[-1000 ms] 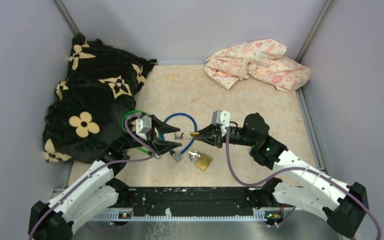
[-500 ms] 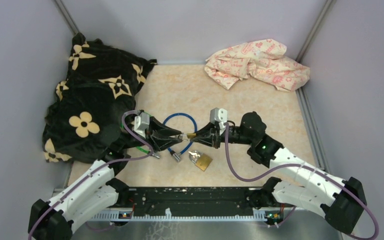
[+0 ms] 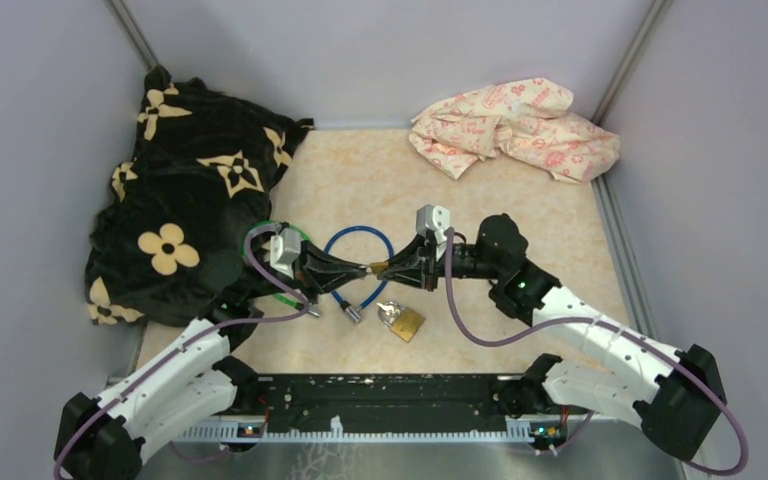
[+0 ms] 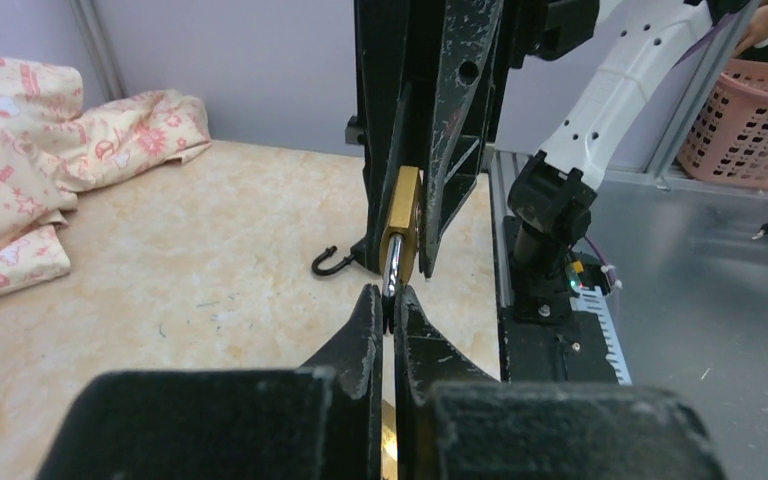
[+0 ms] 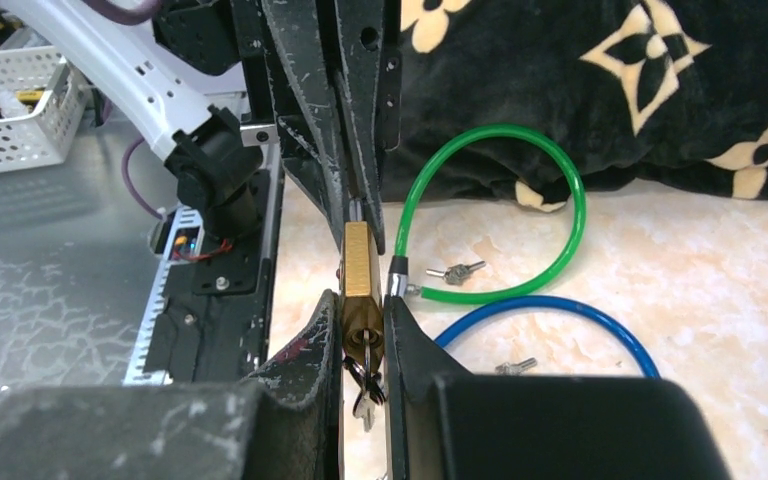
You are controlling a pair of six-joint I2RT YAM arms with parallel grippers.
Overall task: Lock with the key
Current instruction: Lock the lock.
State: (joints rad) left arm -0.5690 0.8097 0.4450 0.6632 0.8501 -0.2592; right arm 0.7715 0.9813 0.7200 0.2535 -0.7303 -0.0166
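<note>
A small brass lock [image 3: 374, 268] hangs above the table between my two grippers. My right gripper [image 5: 364, 302] is shut on the lock's brass body [image 5: 359, 270], and the key [image 5: 363, 352] sits in its keyhole with a ring and a spare key dangling. My left gripper [image 4: 388, 300] is shut on the lock's silver shackle [image 4: 392, 272], with the brass body [image 4: 403, 212] just beyond its fingertips. In the top view the left gripper [image 3: 362, 268] and right gripper [image 3: 386, 270] meet tip to tip.
A second brass padlock [image 3: 403, 322] lies on the table below the grippers. A blue cable loop [image 3: 360, 235] and a green cable loop [image 5: 560, 190] lie close by, with loose keys [image 5: 455, 271]. A black flowered cloth [image 3: 180, 200] sits left, a pink patterned cloth [image 3: 515, 125] far right.
My left gripper has closed on the lock's shackle. The right gripper, still holding the lock, has shifted slightly left.
</note>
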